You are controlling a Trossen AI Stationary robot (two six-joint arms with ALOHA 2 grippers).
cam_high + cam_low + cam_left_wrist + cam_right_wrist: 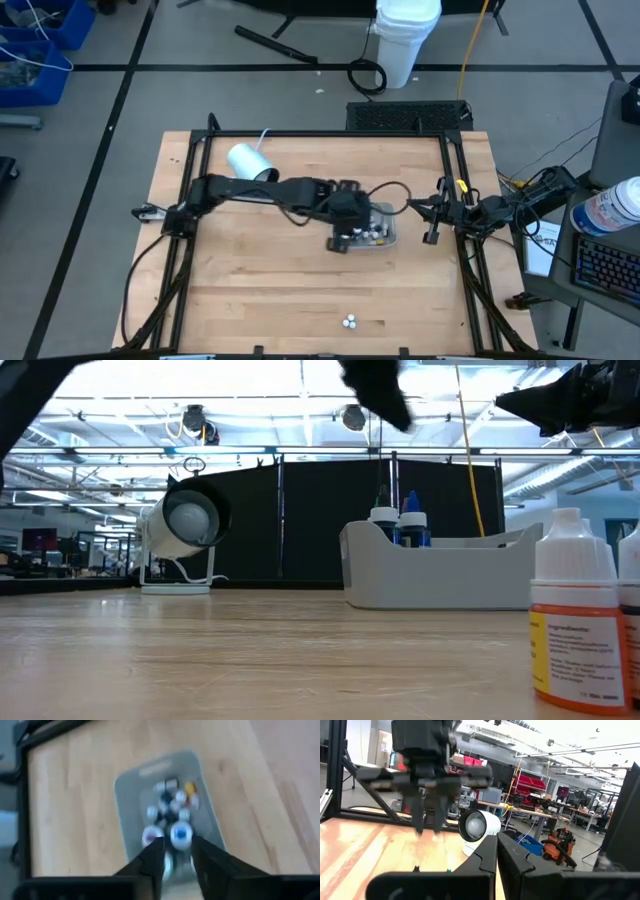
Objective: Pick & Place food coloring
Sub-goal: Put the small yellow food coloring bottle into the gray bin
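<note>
Pale matt wooden table [260,280]; smooth grey plastic tray [440,575].

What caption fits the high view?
Left gripper hovers over the grey tray of food coloring bottles; three bottles remain on the table.

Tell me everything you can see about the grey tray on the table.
The grey rectangular plastic-looking tray sits flat on the light wooden table, right of centre. It has rounded corners and raised walls, with a lip curving up at one end. Inside stand several tiny food colouring bottles with white caps, clustered together; blue bodies show over the wall in the low view. The left gripper hangs just above it, fingers apart, with a blue-marked cap showing between them.
</note>
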